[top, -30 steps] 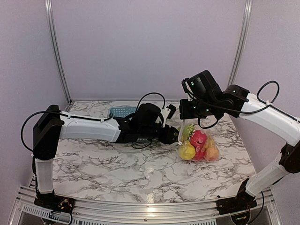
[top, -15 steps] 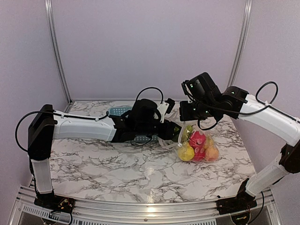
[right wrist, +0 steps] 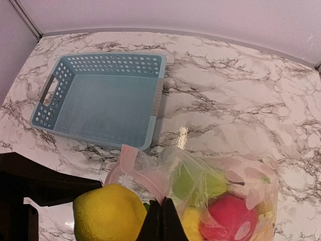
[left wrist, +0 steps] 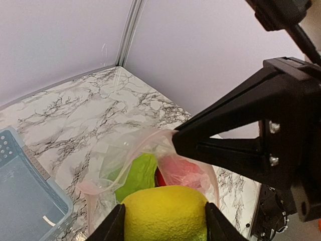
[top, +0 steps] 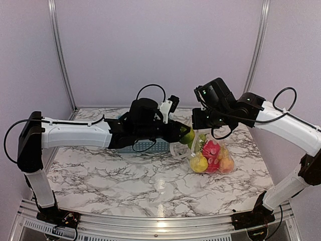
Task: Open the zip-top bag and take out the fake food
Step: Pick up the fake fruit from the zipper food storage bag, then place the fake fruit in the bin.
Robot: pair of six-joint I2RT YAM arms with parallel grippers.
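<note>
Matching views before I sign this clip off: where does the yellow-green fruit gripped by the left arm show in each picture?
Top external: yellow-green fruit mid-frame, just left of the bag's mouth.
Left wrist: fruit bottom centre, clamped between the left fingers.
Right wrist: fruit at the bottom, left of centre.
Shared landmark: the zip-top bag, right beside the fruit in all three.

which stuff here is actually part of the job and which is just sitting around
Job: blue basket, zip-top bag, fake food inside it, yellow-green fruit in the left gripper, right gripper pinching the bag edge.
Lying about: marble table.
</note>
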